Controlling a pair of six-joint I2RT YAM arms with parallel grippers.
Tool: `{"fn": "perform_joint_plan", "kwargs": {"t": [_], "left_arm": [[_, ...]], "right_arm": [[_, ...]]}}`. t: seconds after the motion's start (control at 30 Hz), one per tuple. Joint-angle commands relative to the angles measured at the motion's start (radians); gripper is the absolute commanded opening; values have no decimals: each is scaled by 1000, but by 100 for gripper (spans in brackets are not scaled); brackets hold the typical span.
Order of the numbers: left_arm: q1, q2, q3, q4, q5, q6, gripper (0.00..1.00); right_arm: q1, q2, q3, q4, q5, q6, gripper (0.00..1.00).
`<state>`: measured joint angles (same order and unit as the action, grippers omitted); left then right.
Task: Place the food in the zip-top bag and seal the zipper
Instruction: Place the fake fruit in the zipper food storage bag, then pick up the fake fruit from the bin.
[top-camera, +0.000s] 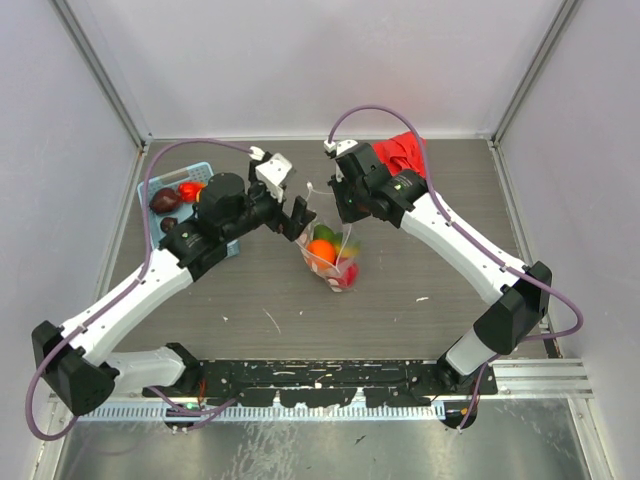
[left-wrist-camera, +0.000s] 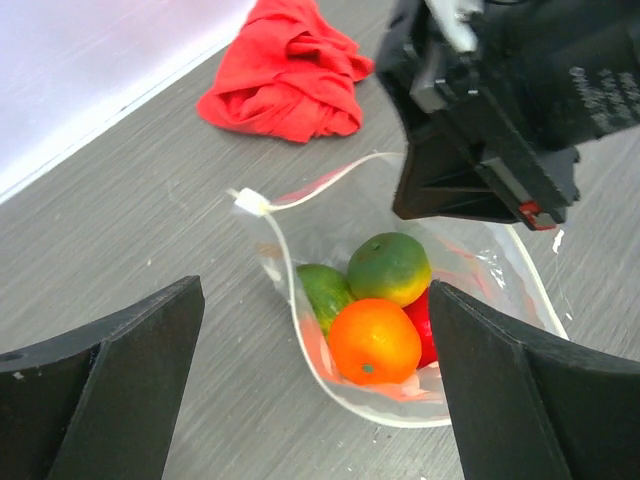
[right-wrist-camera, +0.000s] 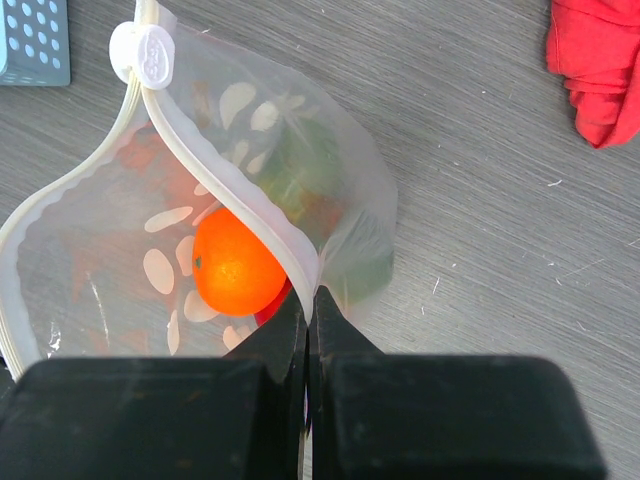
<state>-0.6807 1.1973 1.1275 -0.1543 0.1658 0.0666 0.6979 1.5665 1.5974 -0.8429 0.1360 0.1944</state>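
Observation:
The clear dotted zip-top bag (top-camera: 338, 258) lies mid-table with its mouth open. Inside it are an orange fruit (left-wrist-camera: 374, 341), two green fruits (left-wrist-camera: 389, 267) and a red one. My right gripper (right-wrist-camera: 310, 297) is shut on the bag's zipper rim (right-wrist-camera: 243, 204) and holds that edge up. The white slider tab (right-wrist-camera: 141, 55) sits at the rim's far end. My left gripper (left-wrist-camera: 318, 390) is open and empty just above the bag's left edge. More fruits, red (top-camera: 188, 190) and dark purple (top-camera: 163, 200), lie in the light blue basket (top-camera: 202, 171).
A red cloth (top-camera: 401, 152) lies at the back right, also in the left wrist view (left-wrist-camera: 285, 72). The basket stands at the back left beside the left arm. Grey walls enclose the table on three sides.

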Motion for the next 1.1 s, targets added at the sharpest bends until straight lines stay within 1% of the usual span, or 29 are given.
{"fn": "perform_joint_plan", "kwargs": {"t": [0.0, 0.1, 0.23, 0.3, 0.4, 0.57, 0.7, 0.8, 0.93, 0.97, 1.07], "left_arm": [[-2, -50, 39, -70, -202, -99, 95], [7, -49, 46, -121, -296, -137, 96], [64, -46, 59, -192, -399, -271, 98], [122, -46, 62, -234, -407, -340, 100], [233, -40, 60, -293, -388, -428, 98], [368, -29, 45, -364, -394, -511, 98], [465, 6, 35, -403, -400, -533, 98], [530, 58, 42, -427, -402, -515, 98], [610, 154, 76, -438, -342, -485, 99], [620, 173, 85, -439, -353, -471, 100], [640, 244, 127, -461, -416, -418, 97]], "right_arm": [[1, -5, 46, 29, -7, 11, 0], [-1, -3, 46, 31, -9, 10, 0], [-1, -5, 43, 32, -6, 5, 0], [0, -6, 39, 31, -3, 4, 0], [-1, -7, 33, 33, -1, 2, 0], [0, -12, 24, 38, -1, -5, 0], [-1, -14, 20, 43, -2, -7, 0], [-1, -16, 13, 51, -6, -6, 0], [0, -17, 5, 60, -19, -6, 0], [-1, -17, 4, 62, -21, -6, 0], [-1, -17, 3, 63, -21, -6, 0]]}}
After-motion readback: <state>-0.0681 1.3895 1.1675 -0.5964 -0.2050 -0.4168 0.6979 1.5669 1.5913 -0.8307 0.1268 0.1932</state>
